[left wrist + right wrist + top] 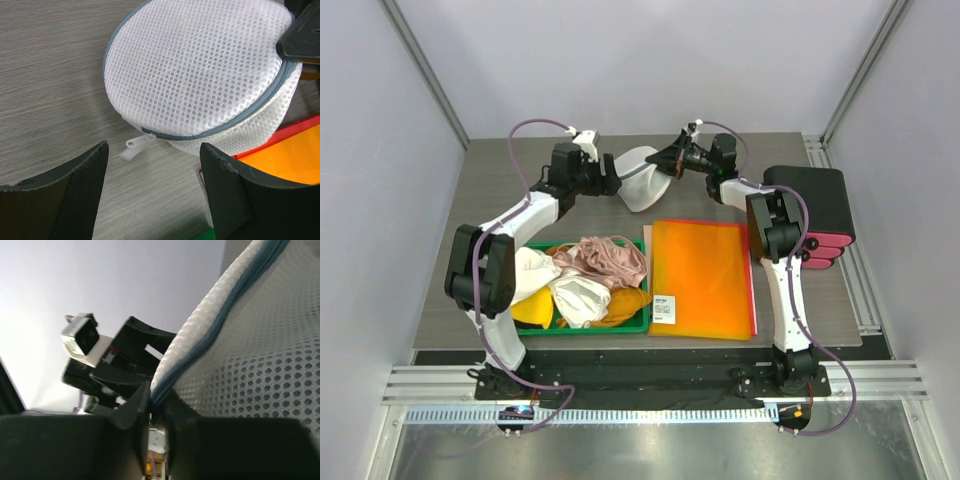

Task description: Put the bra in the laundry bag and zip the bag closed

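Note:
The white mesh laundry bag (pixel 640 178) stands tilted at the back middle of the table. In the left wrist view the bag (pixel 200 65) looks closed, a grey zipper runs round its rim, and the white zipper pull (pixel 131 147) hangs at its near side. My left gripper (pixel 613 182) is open and empty just left of the bag; its jaws straddle bare table below the pull (pixel 154 150). My right gripper (pixel 662 165) is shut on the bag's rim (pixel 157 402) at its right side and also shows in the left wrist view (pixel 300 42). The black bra is not in view.
A green tray (pixel 590 330) at the front left holds a pink lacy garment (pixel 610 255), a white bra (pixel 575 295) and a yellow one (pixel 620 305). An orange folder (pixel 705 275) lies right of it. A black box (pixel 815 205) stands at the right edge.

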Available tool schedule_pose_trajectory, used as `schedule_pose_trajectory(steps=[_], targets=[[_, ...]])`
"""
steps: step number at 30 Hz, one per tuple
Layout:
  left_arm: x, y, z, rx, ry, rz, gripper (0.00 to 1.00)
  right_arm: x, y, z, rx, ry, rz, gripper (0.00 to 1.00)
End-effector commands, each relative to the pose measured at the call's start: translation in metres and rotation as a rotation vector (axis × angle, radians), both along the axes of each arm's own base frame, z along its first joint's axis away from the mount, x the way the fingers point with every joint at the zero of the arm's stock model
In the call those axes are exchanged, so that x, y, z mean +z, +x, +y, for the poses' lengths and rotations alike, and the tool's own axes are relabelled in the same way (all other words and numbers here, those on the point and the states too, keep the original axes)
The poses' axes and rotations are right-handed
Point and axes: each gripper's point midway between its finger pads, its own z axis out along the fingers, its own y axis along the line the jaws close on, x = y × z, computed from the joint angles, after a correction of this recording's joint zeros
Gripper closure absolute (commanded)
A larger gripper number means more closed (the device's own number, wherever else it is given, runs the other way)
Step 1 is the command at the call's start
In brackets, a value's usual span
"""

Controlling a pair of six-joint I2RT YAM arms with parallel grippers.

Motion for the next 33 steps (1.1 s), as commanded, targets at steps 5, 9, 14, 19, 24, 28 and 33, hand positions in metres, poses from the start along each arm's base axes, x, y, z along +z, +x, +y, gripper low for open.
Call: schedule_pose_trajectory(steps=[5, 9, 14, 19, 24, 28, 33], targets=[[0.037, 0.017, -0.004, 0.07, -0.121, -0.026, 0.25, -0.063, 0.035, -0.021, -0.132, -0.61, -0.087, 0.4], [0.038, 0.021, 0.005, 0.143, -0.13, -0.006, 0.25, -0.062, 0.056, -0.057, -0.301, -0.85, -0.146, 0.2], [0.035, 0.02, 0.013, 0.18, -0.162, 0.039, 0.26, -0.058, 0.047, -0.075, -0.34, -0.954, -0.15, 0.11], [0.039, 0.016, 0.009, 0.15, -0.237, 0.037, 0.27, -0.043, 0.032, -0.09, -0.399, -1.015, -0.163, 0.09], [0.033, 0.01, 0.004, 0.136, -0.267, 0.067, 0.28, -0.045, 0.022, -0.091, -0.381, -1.011, -0.153, 0.08], [0.028, 0.005, 0.0, 0.127, -0.294, 0.095, 0.28, -0.046, 0.011, -0.086, -0.372, -0.967, -0.152, 0.07], [0.032, -0.004, -0.003, 0.14, -0.372, 0.114, 0.28, -0.036, 0.003, -0.094, -0.436, -0.999, -0.179, 0.05]])
